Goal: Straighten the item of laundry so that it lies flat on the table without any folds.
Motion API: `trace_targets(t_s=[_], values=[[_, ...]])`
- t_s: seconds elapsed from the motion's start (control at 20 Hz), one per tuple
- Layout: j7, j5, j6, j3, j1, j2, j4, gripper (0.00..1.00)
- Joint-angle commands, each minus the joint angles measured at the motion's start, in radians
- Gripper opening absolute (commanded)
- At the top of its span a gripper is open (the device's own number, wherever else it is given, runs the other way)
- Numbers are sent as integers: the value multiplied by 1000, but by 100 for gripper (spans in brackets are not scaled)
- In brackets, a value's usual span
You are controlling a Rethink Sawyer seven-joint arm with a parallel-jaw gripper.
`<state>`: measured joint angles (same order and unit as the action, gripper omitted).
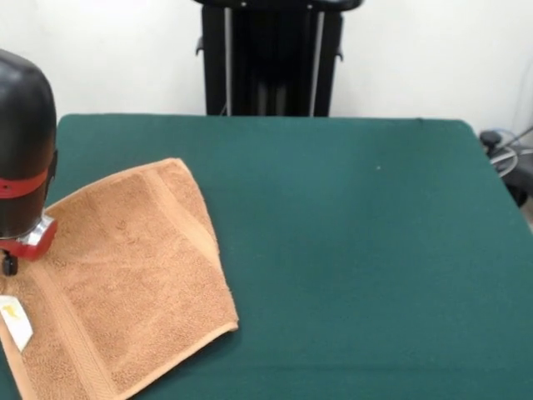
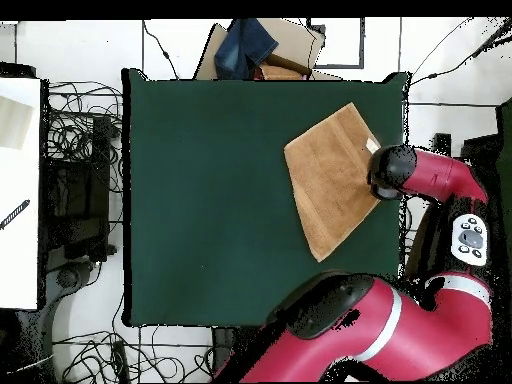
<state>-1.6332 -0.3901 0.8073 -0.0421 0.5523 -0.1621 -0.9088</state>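
At left frame edge, arm's black-red wrist over orange-tan terry towel [image 1: 133, 275] on dark green felt table [image 1: 350, 250]; gripper [image 1: 10, 265] state, I cannot tell. Flap folded along right edge; next, pull it flat.

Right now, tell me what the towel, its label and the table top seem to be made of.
Towel: looks like terry cloth, orange-tan, with a nubby looped pile and a flatter woven band near one end. Label: probably thin white fabric or paper; too small to tell. Table: top looks like dark green felt, matte and even.

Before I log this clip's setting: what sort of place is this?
Likely a robotics lab: a green table with one towel, loose cables on the floor, and the arm alongside.
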Motion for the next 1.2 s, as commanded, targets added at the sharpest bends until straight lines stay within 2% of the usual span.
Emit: trace_targets(t_s=[0.05,0.6,1.1,1.2], values=[[-252,6,-37,-52,-23,26,-157,0],[-207,7,-18,-76,-8,32,-98,0],[-266,9,-80,-107,-15,15,-171,0],[-286,14,-90,-122,-28,-11,-214,0]])
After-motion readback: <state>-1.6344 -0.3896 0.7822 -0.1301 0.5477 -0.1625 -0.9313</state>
